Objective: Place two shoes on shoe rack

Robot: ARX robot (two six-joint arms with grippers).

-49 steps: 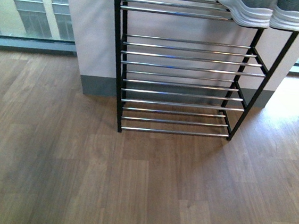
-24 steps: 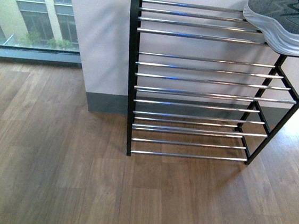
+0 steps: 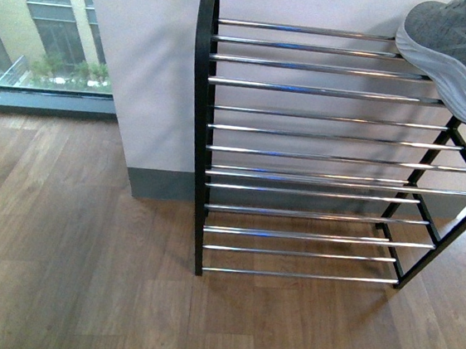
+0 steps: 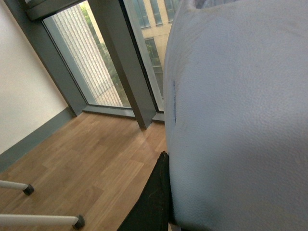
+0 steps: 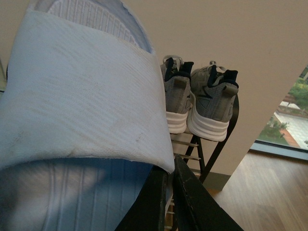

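Observation:
The shoe rack has a black frame and silver rods and stands against a white wall. One grey sneaker rests on its top shelf at the right end. Neither arm shows in the front view. In the right wrist view my right gripper is shut on the side edge of a pale-blue slide slipper. Beyond it, two grey sneakers stand heel-on at the rack's top. In the left wrist view my left gripper is shut on another pale-blue slide slipper. Only one black finger shows there.
Wood floor lies in front of the rack. A glass wall runs along the left, and a grey skirting edges the white wall. White legs on castors stand on the floor in the left wrist view.
In the front view the rack has shifted down and to the right and looks larger. Its rounded top corner now shows, and only one sneaker stays in frame.

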